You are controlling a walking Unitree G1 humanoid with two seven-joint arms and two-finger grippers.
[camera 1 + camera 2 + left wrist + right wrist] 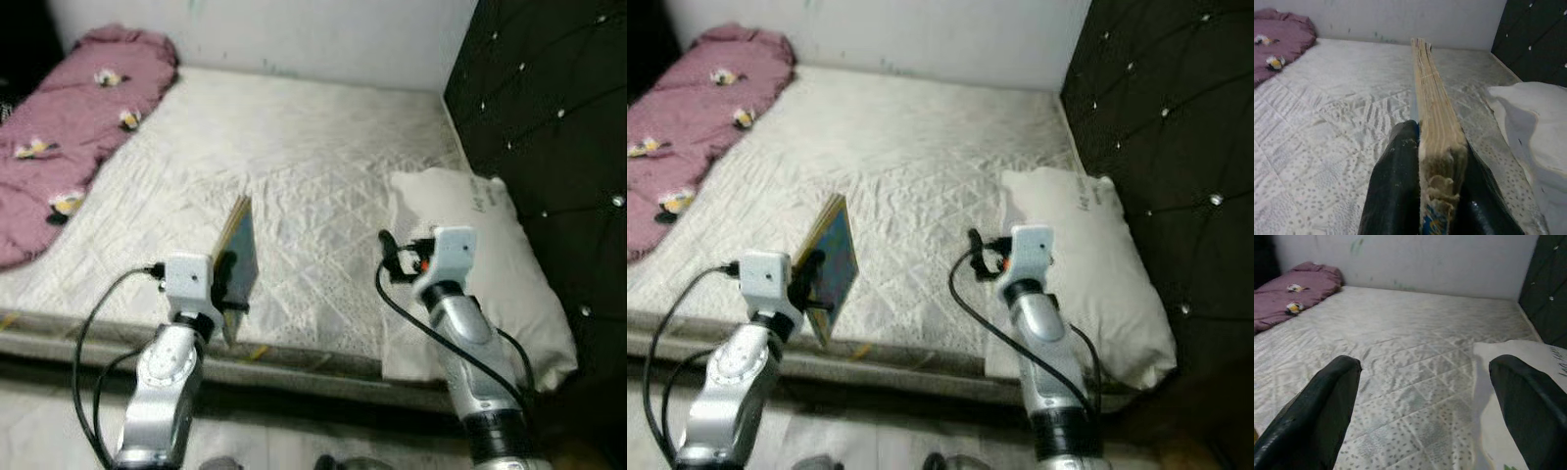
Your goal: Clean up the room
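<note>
A bed with a white quilted mattress cover [294, 166] spans the scene, bounded by a pale wall [294, 39] at the far side and a dark tufted headboard [549, 127] on the robot's right. A pink blanket with small flower motifs [69, 127] lies bunched along the far left of the mattress. A white pillow [490, 274] rests on the mattress against the headboard, at the near right corner.

The left gripper [228, 287] is raised over the near edge of the bed and pinches a book [238, 253] by its near end. The book stands on edge, upright with a slight tilt, its blue cover facing right and its yellowed page block facing the wrist camera. In the left wrist view both black fingers [1393, 186] press against opposite covers of the book [1435, 132], whose page corner is frayed near the grip.

The right gripper [392, 257] is held above the mattress just beside the pillow's left margin. In the right wrist view its two fingers [1317, 416] are spread wide apart with nothing between them.
</note>
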